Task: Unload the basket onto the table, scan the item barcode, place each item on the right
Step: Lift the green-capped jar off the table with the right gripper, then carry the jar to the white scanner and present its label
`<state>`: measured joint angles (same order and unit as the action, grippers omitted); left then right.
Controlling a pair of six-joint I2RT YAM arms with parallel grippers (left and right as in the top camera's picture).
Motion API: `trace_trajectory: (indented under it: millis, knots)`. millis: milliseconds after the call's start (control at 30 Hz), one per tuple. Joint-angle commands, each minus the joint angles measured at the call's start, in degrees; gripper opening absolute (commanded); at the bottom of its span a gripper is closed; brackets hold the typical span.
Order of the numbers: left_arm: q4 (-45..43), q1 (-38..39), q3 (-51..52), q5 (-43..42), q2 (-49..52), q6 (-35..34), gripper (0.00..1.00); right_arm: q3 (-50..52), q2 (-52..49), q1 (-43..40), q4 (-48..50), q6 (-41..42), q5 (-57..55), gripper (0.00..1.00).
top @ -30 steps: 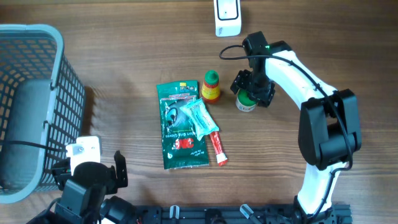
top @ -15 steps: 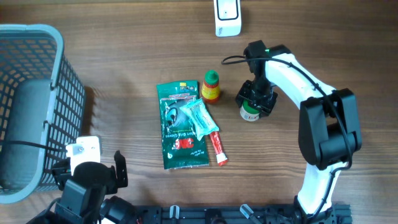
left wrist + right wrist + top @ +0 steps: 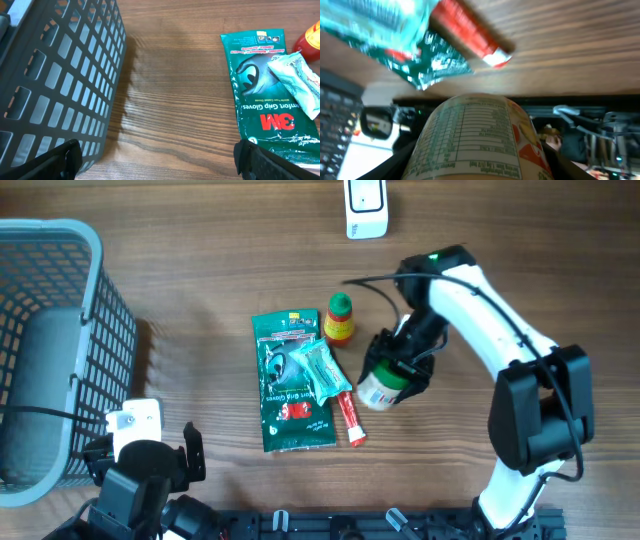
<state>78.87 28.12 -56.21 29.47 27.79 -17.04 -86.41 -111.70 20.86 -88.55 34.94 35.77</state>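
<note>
Gripping jar (image 3: pixel 378 390) in right gripper (image 3: pixel 398 367), tilted, seemingly airborne, just beside red tube (image 3: pixel 350 418). Well apart from scanner (image 3: pixel 366 210). Pickup judged done; presenting barcode yet to do. Left gripper (image 3: pixel 158 161) spread wide, empty.

Labelled jar (image 3: pixel 480 135), red tube (image 3: pixel 470 32) beyond

Colours across a brown wood-grain tabletop (image 3: pixel 200 310)
Grey-blue grid basket (image 3: pixel 112 330); dark green glove pack (image 3: pixel 285 408) with white and red lettering; pale teal sachet (image 3: pixel 322 368); red tube (image 3: pixel 348 416); red-and-yellow bottle (image 3: pixel 340 322), green cap; jar (image 3: pixel 378 391) with green lid, white label, black print, orange-red patch; white scanner (image 3: pixel 366 205); white-and-black arm (image 3: pixel 480 290).
</note>
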Motion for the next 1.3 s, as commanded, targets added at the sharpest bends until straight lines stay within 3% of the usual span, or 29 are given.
trace_trajectory:
  millis: [0,167,400,633,833,900,1000,1100,1267]
  knots:
    - [-0.1,0.0,-0.1,0.0,-0.3,-0.1,1.00,-0.9,3.6,5.0,-0.2,2.2,4.3,0.67]
    - [-0.1,0.0,-0.1,0.0,-0.3,-0.1,1.00,-0.9,7.4,10.2,3.7,8.1,4.2,0.67]
    - [-0.1,0.0,-0.1,0.0,-0.3,-0.1,1.00,-0.9,16.7,10.4,6.5,12.4,-7.5,0.61]
    - [-0.1,0.0,-0.1,0.0,-0.3,-0.1,1.00,-0.9,28.7,9.1,16.4,14.8,-39.1,0.66]
    - [-0.1,0.0,-0.1,0.0,-0.3,-0.1,1.00,-0.5,27.4,9.0,27.7,14.7,-50.2,0.63]
    - [-0.1,0.0,-0.1,0.0,-0.3,-0.1,1.00,-0.2,26.4,9.0,33.0,14.5,-58.2,0.67]
    - [-0.1,0.0,-0.1,0.0,-0.3,0.0,1.00,-0.2,25.2,9.0,37.4,14.6,-64.3,0.60]
    - [-0.1,0.0,-0.1,0.0,-0.3,-0.1,1.00,-0.2,21.3,9.0,43.1,14.3,-67.6,0.70]
    - [-0.1,0.0,-0.1,0.0,-0.3,-0.1,1.00,-0.2,12.7,9.0,60.1,0.6,-67.5,0.70]
